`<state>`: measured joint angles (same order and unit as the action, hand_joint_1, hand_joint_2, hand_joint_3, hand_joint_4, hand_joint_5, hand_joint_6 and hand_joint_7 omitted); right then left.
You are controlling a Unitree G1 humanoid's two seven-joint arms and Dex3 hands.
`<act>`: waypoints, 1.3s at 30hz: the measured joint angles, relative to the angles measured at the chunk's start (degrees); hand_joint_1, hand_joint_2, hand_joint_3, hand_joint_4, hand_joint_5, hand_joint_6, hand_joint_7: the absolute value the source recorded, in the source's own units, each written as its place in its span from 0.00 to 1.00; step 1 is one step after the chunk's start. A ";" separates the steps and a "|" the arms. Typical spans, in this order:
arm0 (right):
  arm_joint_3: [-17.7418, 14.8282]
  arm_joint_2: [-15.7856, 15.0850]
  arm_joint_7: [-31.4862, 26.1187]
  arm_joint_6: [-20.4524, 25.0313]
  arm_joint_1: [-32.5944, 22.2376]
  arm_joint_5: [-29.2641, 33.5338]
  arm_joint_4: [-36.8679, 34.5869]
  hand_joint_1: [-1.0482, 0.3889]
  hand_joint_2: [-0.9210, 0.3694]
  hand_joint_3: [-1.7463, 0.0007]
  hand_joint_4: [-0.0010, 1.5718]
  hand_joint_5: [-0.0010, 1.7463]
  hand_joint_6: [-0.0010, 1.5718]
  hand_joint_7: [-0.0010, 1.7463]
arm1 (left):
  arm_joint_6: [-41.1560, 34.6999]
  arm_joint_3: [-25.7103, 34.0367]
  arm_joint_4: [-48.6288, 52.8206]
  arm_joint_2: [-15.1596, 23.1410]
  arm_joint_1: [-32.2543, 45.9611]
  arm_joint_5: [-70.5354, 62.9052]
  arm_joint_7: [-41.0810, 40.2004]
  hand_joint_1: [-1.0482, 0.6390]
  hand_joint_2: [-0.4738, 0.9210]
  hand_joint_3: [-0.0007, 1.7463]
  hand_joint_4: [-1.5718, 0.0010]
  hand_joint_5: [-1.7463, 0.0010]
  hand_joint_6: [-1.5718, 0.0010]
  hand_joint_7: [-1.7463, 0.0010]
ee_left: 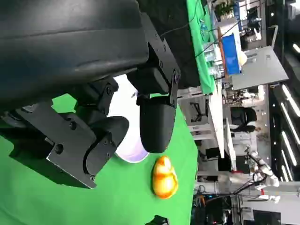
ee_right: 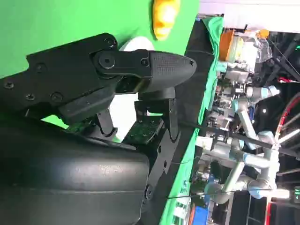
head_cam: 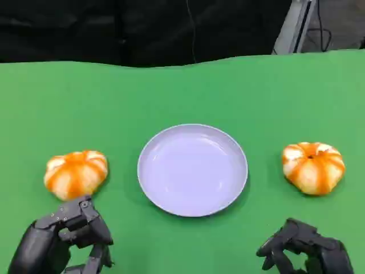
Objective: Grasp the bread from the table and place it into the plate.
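Table (head_cam: 182,91): covered in green cloth; carries all items below.

Plate (head_cam: 193,169): pale lilac, round, shallow, upright at the centre of the table. Nothing in it.

Bread, left roll (head_cam: 76,173): round bun with orange and cream stripes, lying on the table beside the plate's left edge, apart from it, just beyond the left hand.

Bread, right roll (head_cam: 313,166): same kind, lying on the table to the right of the plate, apart from it, farther out than the right hand.

Left hand (head_cam: 68,237): near table edge, fingers curled in, grasping nothing; close to the left roll but not touching it.

Right hand (head_cam: 302,251): near table edge, fingers curled in loosely, grasping nothing; well short of the right roll.

Orientation: both rolls sit flat side down, domed top up. Each is nearly round from above, a little wider across than deep, so the long axis runs roughly left to right. Stripes radiate from the crown.

Step in hand (judgement): the reach; no roll lifted yet. The left roll looks the nearer pick. Advised: spread the fingers before descending, come down over the dome, close across the narrower depth, grip gently as bread may squash, lift clear of the plate's rim, then lower onto the plate's centre.
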<state>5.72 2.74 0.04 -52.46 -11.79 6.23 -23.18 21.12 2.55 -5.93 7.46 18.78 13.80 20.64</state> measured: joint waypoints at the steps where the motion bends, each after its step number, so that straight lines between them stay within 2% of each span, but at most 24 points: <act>1: 0.01 0.00 0.06 0.00 0.00 -0.15 0.00 0.24 0.00 0.76 0.54 0.87 0.58 0.67 | 0.00 0.00 0.00 0.00 0.00 0.00 0.00 0.64 0.71 0.75 0.50 0.00 0.53 0.10; 28: -0.01 0.00 -0.02 0.15 0.02 0.20 0.11 0.24 0.00 0.75 0.54 0.87 0.58 0.68 | 1.04 0.24 0.65 -0.05 -0.79 -0.47 -0.02 0.65 0.70 0.76 0.50 0.01 0.52 0.11; 29: -0.01 0.00 -0.02 0.15 0.02 0.20 0.11 0.24 0.00 0.75 0.54 0.87 0.58 0.68 | 1.09 0.24 0.69 -0.05 -0.84 -0.47 -0.02 0.64 0.71 0.71 0.51 0.05 0.55 0.15; 31: -0.01 0.01 -0.02 0.16 0.01 0.20 0.11 0.24 0.00 0.76 0.55 0.88 0.58 0.68 | 1.40 0.33 1.05 -0.02 -1.12 -1.01 -0.03 0.58 0.88 0.36 0.54 0.25 0.53 0.43; 32: -0.01 0.01 -0.03 0.19 0.02 0.22 0.11 0.24 0.00 0.76 0.55 0.88 0.58 0.68 | 1.76 0.66 1.83 0.10 -1.88 -2.04 -0.04 0.57 0.91 0.29 0.54 0.28 0.53 0.48; 35: 0.02 0.04 -0.04 0.31 0.08 0.24 0.11 0.24 0.00 0.76 0.55 0.88 0.58 0.68 | 2.68 2.23 3.33 0.94 -3.73 -3.61 -0.08 0.56 0.95 0.22 0.55 0.31 0.52 0.52; 36: 0.02 0.04 -0.04 0.35 0.08 0.24 0.11 0.24 0.00 0.76 0.55 0.88 0.58 0.68 | 2.94 2.45 3.44 1.10 -4.06 -3.91 -0.08 0.51 0.97 0.14 0.58 0.44 0.56 0.66; 37: 0.02 0.06 -0.09 0.38 0.09 0.26 0.10 0.24 0.00 0.76 0.55 0.88 0.58 0.68 | 2.99 2.49 3.44 1.45 -4.45 -5.42 -0.38 0.49 0.99 0.11 0.58 0.50 0.56 0.74; 39: 0.03 0.19 -0.17 0.49 0.29 0.38 0.10 0.25 0.00 0.75 0.55 0.88 0.58 0.68 | 2.36 2.65 3.42 3.75 -5.41 -9.78 -1.21 0.47 1.00 0.08 0.58 0.55 0.56 0.80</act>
<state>5.75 2.93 -0.13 -51.97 -11.49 6.61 -23.08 23.48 5.20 -2.51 11.21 13.36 4.02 19.43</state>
